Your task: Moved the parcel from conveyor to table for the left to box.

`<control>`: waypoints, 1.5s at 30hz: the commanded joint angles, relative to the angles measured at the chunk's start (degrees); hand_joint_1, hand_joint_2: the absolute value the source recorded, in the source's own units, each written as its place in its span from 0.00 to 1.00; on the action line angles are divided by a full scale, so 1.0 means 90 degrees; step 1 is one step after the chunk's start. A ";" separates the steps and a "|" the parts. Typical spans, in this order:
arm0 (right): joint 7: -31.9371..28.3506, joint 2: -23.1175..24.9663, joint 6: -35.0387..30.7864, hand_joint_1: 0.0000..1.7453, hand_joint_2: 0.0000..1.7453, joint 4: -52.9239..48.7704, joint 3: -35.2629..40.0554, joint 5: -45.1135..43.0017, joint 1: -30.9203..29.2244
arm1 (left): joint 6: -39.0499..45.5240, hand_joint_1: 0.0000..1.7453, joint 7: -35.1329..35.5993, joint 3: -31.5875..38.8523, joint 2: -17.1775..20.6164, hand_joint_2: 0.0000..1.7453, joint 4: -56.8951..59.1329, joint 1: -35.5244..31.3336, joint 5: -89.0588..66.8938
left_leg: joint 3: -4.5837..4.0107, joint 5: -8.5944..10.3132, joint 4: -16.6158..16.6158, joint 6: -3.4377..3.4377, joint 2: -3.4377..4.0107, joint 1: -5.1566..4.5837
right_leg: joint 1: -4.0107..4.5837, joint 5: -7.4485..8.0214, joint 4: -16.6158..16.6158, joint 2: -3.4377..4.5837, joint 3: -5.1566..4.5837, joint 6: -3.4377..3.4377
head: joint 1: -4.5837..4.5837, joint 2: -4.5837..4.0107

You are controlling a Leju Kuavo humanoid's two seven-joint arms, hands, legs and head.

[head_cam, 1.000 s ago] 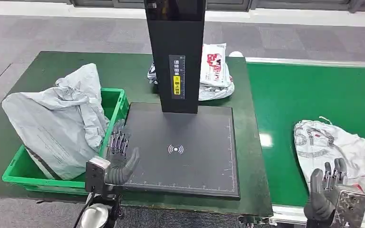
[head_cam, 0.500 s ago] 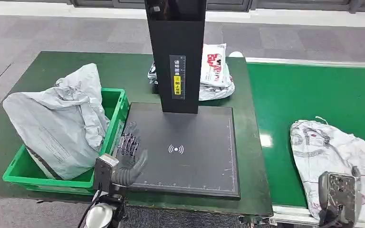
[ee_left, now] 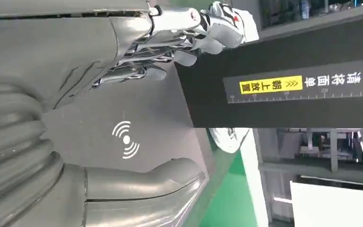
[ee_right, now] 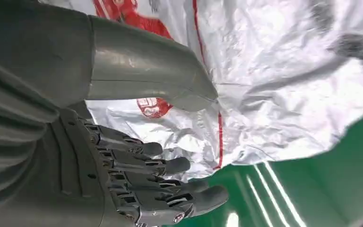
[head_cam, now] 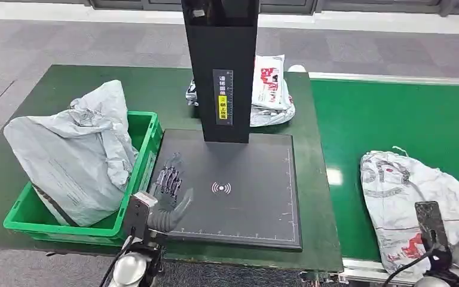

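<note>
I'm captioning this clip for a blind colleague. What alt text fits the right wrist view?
The robot's right hand, fingers apart and holding nothing, reaches over a crumpled white parcel with red print. The parcel lies on the green conveyor belt.

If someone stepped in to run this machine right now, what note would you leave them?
Left robot hand: open, empty, over the black scanner pad.
Right robot hand: fingers spread at the white parcel, thumb on it, not gripping.
The parcel lies on the green conveyor.
The green box holds a grey bag.
Done: right hand moved to the parcel.
Left: grasp the parcel, set it on the table, box it.
</note>
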 commanded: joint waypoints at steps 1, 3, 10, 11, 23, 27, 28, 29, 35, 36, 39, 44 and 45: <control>0.0023 -0.0377 0.0001 0.00 1.00 0.1548 -0.0161 0.0111 -0.0570 | 0.0002 0.00 0.0010 -0.0191 0.0100 1.00 0.0570 -0.0300 0.0030 | 0.0010 0.0003 -0.0008 0.0001 -0.0005 0.0002 | 0.0002 0.0004 -0.0011 0.0002 0.0012 0.0000 | 0.0000 0.0000; 0.0023 -0.0377 0.0001 0.00 1.00 0.1548 -0.0161 0.0111 -0.0570 | 0.0002 0.00 0.0010 -0.0191 0.0100 1.00 0.0570 -0.0300 0.0030 | 0.0020 0.0005 -0.0017 0.0002 -0.0012 0.0002 | 0.0001 0.0005 -0.0019 0.0001 0.0024 0.0000 | 0.0000 0.0000; 0.0237 -0.0433 0.0596 0.00 1.00 0.2713 0.0820 0.0699 -0.0927 | 0.0029 0.00 0.0025 -0.0379 0.0197 1.00 0.0935 -0.0504 0.0156 | 0.0010 0.0002 -0.0008 0.0001 0.0006 0.0005 | 0.0004 0.0008 -0.0013 0.0014 0.0012 -0.0001 | 0.0000 0.0000; 0.0297 -0.0486 0.0718 0.00 1.00 0.3060 0.1052 0.0838 -0.1038 | 0.0038 0.00 0.0021 -0.0425 0.0222 1.00 0.1059 -0.0590 0.0198 | 0.0022 0.0005 -0.0019 0.0001 0.0011 0.0008 | 0.0006 0.0014 -0.0025 0.0024 0.0024 -0.0002 | 0.0000 0.0000; 0.0230 -0.0347 0.1025 1.00 1.00 0.5529 0.2597 0.1095 -0.1644 | 0.0415 0.00 -0.0069 -0.0800 0.0400 1.00 0.1496 -0.0805 0.0573 | 0.0063 0.0003 -0.0018 0.0003 0.0025 0.0030 | 0.0031 0.0017 -0.0038 0.0029 0.0075 -0.0001 | 0.0000 0.0000; 0.0179 -0.0410 0.1064 1.00 1.00 0.5475 0.2614 0.0952 -0.1641 | 0.0450 0.00 -0.0073 -0.0802 0.0422 1.00 0.1469 -0.0775 0.0606 | 0.0079 -0.0043 -0.0009 0.0001 0.0087 0.0056 | 0.0051 0.0010 -0.0058 0.0090 0.0138 0.0000 | 0.0000 0.0000; 0.0179 -0.0410 0.1064 1.00 1.00 0.5475 0.2614 0.0952 -0.1641 | 0.0450 0.00 -0.0073 -0.0802 0.0422 1.00 0.1469 -0.0775 0.0606 | 0.0111 -0.0068 -0.0001 -0.0006 0.0107 0.0066 | 0.0053 -0.0009 -0.0057 0.0105 0.0170 -0.0003 | -0.0002 0.0000; 0.0176 -0.0421 0.1069 1.00 1.00 0.5473 0.2613 0.0944 -0.1641 | 0.0451 0.00 -0.0073 -0.0803 0.0423 1.00 0.1468 -0.0775 0.0607 | 0.0082 -0.0033 -0.0028 0.0000 0.0080 0.0060 | 0.0047 0.0018 -0.0081 0.0088 0.0146 -0.0002 | 0.0002 0.0000; 0.0176 -0.0421 0.1069 1.00 1.00 0.5473 0.2613 0.0944 -0.1641 | 0.0451 0.00 -0.0073 -0.0803 0.0423 1.00 0.1468 -0.0775 0.0607 | 0.0155 -0.0082 0.0005 0.0004 0.0113 0.0083 | 0.0078 -0.0008 -0.0072 0.0115 0.0216 0.0001 | 0.0000 0.0000; 0.0176 -0.0421 0.1069 1.00 1.00 0.5473 0.2613 0.0944 -0.1641 | 0.0451 0.00 -0.0073 -0.0803 0.0423 1.00 0.1468 -0.0775 0.0607 | 0.0186 -0.0099 0.0009 0.0005 0.0119 0.0080 | 0.0075 -0.0026 -0.0067 0.0119 0.0245 0.0003 | 0.0000 0.0000; 0.0176 -0.0421 0.1069 1.00 1.00 0.5473 0.2613 0.0944 -0.1641 | 0.0451 0.00 -0.0073 -0.0803 0.0423 1.00 0.1468 -0.0775 0.0607 | 0.0195 -0.0108 0.0014 0.0015 0.0116 0.0084 | 0.0078 -0.0032 -0.0070 0.0117 0.0259 0.0008 | 0.0000 0.0000; 0.0012 -0.0417 0.1077 1.00 1.00 0.5398 0.2270 0.0202 -0.1644 | 0.0532 0.00 -0.0081 -0.0789 0.0434 1.00 0.1388 -0.0716 0.0669 | 0.0203 -0.0118 0.0014 0.0019 0.0109 0.0078 | 0.0072 -0.0043 -0.0074 0.0112 0.0271 0.0014 | 0.0000 0.0000; -0.0177 -0.0387 0.1081 1.00 1.00 0.5349 0.1978 -0.0233 -0.1668 | 0.0567 0.00 -0.0087 -0.0769 0.0442 1.00 0.1347 -0.0675 0.0683 | 0.0214 -0.0124 0.0013 0.0021 0.0114 0.0081 | 0.0075 -0.0046 -0.0080 0.0115 0.0286 0.0015 | 0.0000 0.0000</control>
